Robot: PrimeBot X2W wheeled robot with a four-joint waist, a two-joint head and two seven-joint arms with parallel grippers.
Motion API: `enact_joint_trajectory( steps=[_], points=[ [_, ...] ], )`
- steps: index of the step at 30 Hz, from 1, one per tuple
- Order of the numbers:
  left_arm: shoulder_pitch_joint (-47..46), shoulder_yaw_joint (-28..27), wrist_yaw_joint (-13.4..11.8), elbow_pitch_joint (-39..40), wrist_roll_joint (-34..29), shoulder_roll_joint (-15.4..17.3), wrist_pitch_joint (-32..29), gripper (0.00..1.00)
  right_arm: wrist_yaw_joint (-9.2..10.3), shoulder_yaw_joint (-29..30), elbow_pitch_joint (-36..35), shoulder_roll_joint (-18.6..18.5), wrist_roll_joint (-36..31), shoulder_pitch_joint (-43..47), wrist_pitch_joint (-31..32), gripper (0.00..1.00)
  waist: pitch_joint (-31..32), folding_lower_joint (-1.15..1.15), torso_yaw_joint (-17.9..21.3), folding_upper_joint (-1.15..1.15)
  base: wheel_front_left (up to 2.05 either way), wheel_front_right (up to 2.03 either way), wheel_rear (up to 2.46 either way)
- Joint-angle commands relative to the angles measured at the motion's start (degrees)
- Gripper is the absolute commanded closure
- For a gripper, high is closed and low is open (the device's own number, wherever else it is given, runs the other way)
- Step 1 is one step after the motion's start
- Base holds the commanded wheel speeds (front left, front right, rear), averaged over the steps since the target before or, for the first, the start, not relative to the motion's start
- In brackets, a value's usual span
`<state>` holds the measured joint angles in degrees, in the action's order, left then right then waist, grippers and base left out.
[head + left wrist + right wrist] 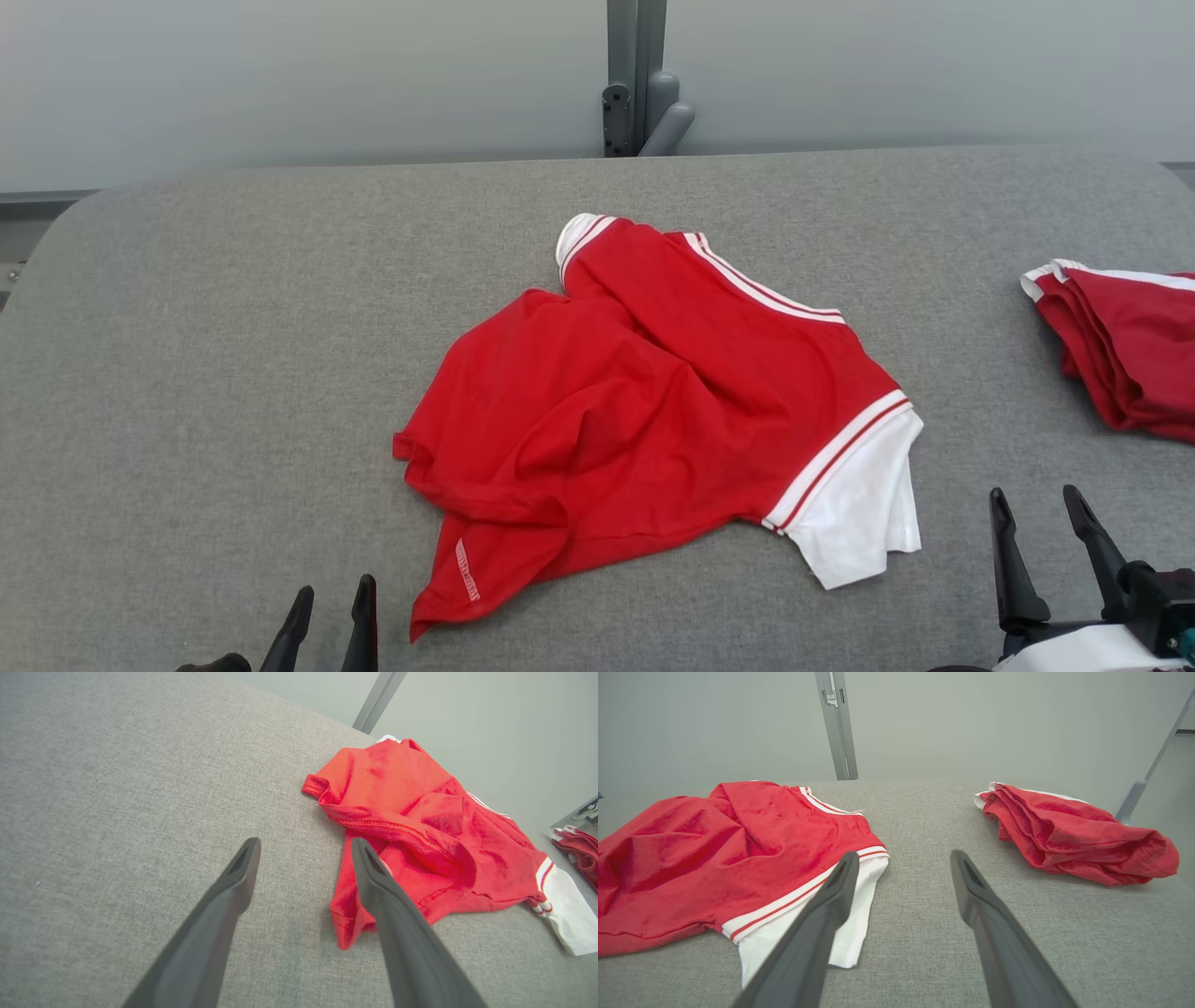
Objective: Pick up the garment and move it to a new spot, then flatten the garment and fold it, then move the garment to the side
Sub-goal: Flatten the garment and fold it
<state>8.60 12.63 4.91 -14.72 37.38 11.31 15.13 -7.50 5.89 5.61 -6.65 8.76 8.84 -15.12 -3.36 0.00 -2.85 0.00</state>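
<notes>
Left gripper (334,588) sits at the near edge of the table (187,327) with its two fingers spread wide and nothing between them. In the left wrist view the same gripper (304,843) hangs over bare grey cloth, and the shirt's red hem lies just beside its right-hand finger.

To its right, in the middle of the table, lies the shirt (653,411), red with white, striped sleeves. It is rumpled and partly doubled over itself, with one white sleeve (859,513) splayed out toward the near right.

Further right, the right gripper (1035,493) is also wide open and empty. It is near that sleeve but not touching it.

At the far right a second heap of red cloth (1120,355) rests well apart from the shirt. No bin or basket is involved, and both pieces lie straight on the table.

By my reading the shirt has been set down and flattening is the step in hand. The next move calls for each gripper to pinch an edge on its own side, hem on the left and sleeve or shoulder on the right, then draw the fabric apart until the creases lie out.
</notes>
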Motion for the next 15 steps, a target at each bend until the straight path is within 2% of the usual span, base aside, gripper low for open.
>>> enact_joint_trajectory(
  steps=[1,8,9,11,15],
  points=[
    [1.5,-0.7,0.4,1.1,-2.3,-0.5,0.0,0.0,0.02,0.1,-0.2,0.0,-0.4,0.6,0.0,0.0,0.5,0.0,0.5,0.0,0.0,0.0,0.0],
    [4.7,-7.2,1.2,11.3,-13.9,-4.3,0.0,0.0,0.02,1.7,-1.7,0.8,-0.7,1.7,0.0,0.0,2.0,0.0,1.6,0.0,0.0,0.0,0.0],
    [4.7,-7.2,1.2,11.3,-13.9,-4.3,0.0,0.0,0.02,1.7,-1.7,0.8,-0.7,1.7,0.0,0.0,2.0,0.0,1.6,0.0,0.0,0.0,0.0],
    [5.7,-9.1,1.7,14.1,-18.7,-5.5,0.0,0.0,0.02,2.2,-2.3,1.3,-1.1,2.6,0.0,0.0,2.8,0.0,1.9,0.0,0.0,0.0,0.0],
    [5.8,-10.8,2.1,15.3,-23.6,-6.5,0.0,0.0,0.02,3.5,-3.1,1.6,-1.3,3.3,0.0,0.0,3.5,0.0,1.9,0.0,0.0,0.0,0.0]
  ],
)
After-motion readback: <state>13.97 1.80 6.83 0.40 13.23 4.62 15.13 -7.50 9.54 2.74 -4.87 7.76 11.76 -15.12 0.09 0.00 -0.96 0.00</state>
